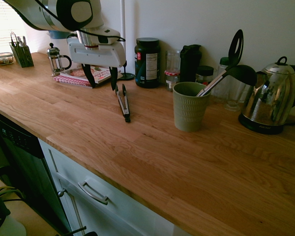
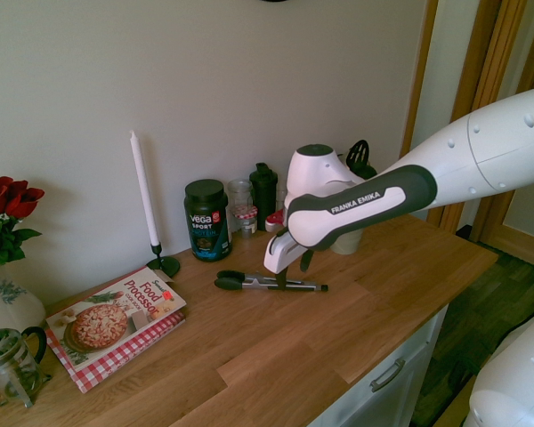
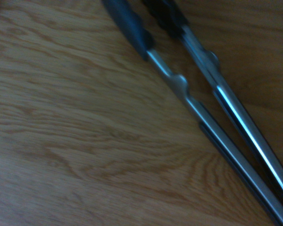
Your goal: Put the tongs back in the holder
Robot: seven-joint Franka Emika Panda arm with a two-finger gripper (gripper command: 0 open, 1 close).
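Note:
The tongs (image 1: pixel 124 104) lie flat on the wooden counter, with two silvery arms and black tips pointing toward the wall. The second exterior view shows the tongs (image 2: pixel 267 284) lying lengthwise below the arm. My gripper (image 1: pixel 102 81) hangs open just above the counter, beside the tongs' black-tipped end, with nothing between its fingers. In the wrist view the tongs (image 3: pixel 179 84) run diagonally, close and blurred. The holder (image 1: pixel 189 105), a ribbed sage-green cup, stands upright to the right of the tongs, with a grey-handled ladle (image 1: pixel 214 83) and a black slotted spatula (image 1: pixel 235 46) in it.
Along the wall stand a dark protein jar (image 1: pixel 147 62), glass jars, a black bottle (image 1: pixel 190 61) and a steel kettle (image 1: pixel 268 101). A cookbook (image 1: pixel 81 77), a French press (image 1: pixel 56 59) and a dark cutlery caddy (image 1: pixel 22 51) sit behind and left of the gripper. A white candle (image 2: pixel 144 191) stands by the wall.

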